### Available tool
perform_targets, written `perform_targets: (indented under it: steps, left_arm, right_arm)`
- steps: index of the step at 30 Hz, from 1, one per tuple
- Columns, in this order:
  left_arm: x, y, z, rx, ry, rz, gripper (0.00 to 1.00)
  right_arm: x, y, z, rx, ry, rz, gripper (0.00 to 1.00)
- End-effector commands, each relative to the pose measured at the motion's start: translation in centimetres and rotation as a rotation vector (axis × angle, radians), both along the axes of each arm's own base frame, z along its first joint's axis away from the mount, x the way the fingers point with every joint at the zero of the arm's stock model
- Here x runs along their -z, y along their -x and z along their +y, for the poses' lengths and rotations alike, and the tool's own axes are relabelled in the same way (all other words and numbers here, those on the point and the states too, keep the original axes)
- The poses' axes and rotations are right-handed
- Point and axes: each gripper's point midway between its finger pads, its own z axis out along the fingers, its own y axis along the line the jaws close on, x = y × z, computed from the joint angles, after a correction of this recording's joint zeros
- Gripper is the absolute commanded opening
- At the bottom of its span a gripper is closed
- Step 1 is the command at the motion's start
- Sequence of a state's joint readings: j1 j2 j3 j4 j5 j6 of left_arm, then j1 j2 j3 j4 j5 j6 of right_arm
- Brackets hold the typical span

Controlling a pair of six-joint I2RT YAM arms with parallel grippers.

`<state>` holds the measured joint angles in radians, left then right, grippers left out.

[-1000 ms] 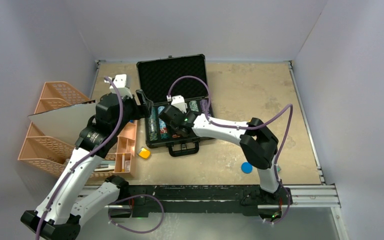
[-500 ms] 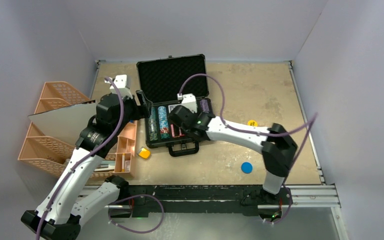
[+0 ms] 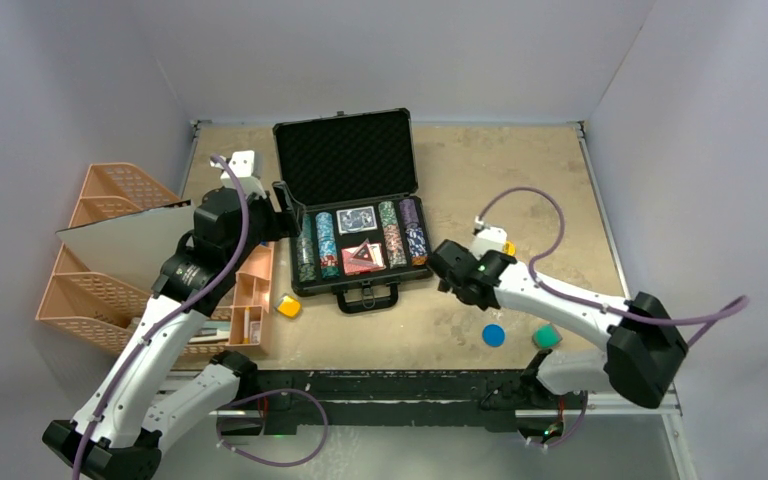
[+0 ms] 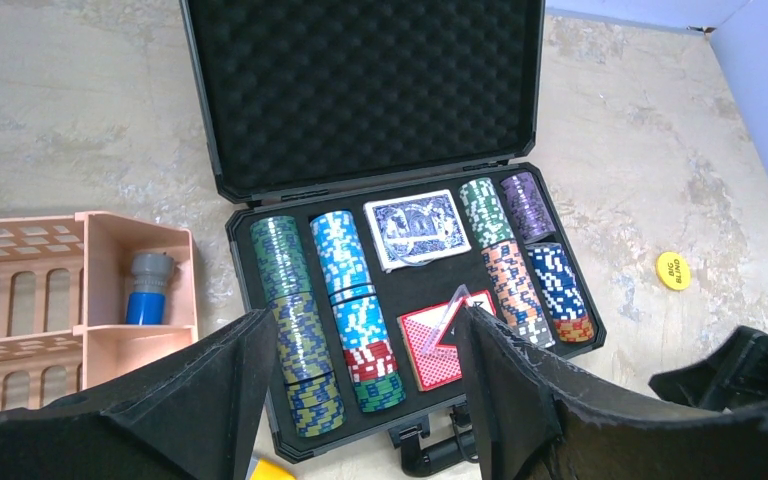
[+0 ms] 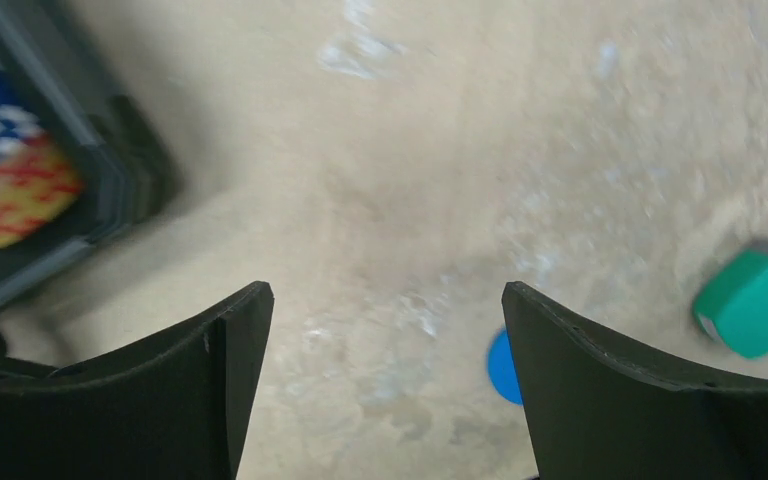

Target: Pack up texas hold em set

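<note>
Lettering "BIG BLIND" marks the yellow button (image 4: 673, 270) at three o'clock from the briefcase (image 4: 360, 90); left gripper (image 4: 362, 318) and right gripper (image 5: 385, 290) gape empty.

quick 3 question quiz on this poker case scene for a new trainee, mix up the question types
1. True or false: the briefcase is shut.
2. What colour is the card deck that sits crooked inside the briefcase? A) blue B) red C) green
3. Fill the gap: the right gripper, over the table beside the briefcase, has its jaws ___.

Key: 1 false, the lid stands open. 2 B. 3 open, with nothing between them.
</note>
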<state>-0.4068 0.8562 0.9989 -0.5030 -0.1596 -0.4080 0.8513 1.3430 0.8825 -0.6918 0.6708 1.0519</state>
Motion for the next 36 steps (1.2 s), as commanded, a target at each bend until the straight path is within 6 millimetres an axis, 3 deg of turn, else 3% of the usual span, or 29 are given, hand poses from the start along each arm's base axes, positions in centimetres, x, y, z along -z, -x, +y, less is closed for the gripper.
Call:
perform_targets:
  steps: [1, 8, 15, 21, 36]
  left_arm:
    - [-0.1, -0.2, -0.1, 0.009, 0.006, -0.014, 0.69]
    - [0.0, -0.2, -0.2, 0.011, 0.006, -0.007, 0.69]
    - [0.1, -0.2, -0.1, 0.007, 0.003, -0.008, 0.69]
    - [0.1, -0.2, -0.1, 0.007, 0.001, -0.007, 0.69]
    - [0.2, -0.2, -0.1, 0.008, 0.003, -0.003, 0.69]
  right_arm:
    - [1.0, 3.0, -3.4, 0.260, -0.097, -0.017, 0.88]
    - [2.9, 4.3, -5.9, 0.462, -0.160, -0.044, 0.97]
    - [5.4, 6.4, -6.3, 0.682, -0.291, 0.030, 0.92]
    - [5.9, 8.1, -7.5, 0.810, -0.292, 0.046, 0.88]
    - [7.0, 10.0, -7.3, 0.846, -0.265, 0.148, 0.85]
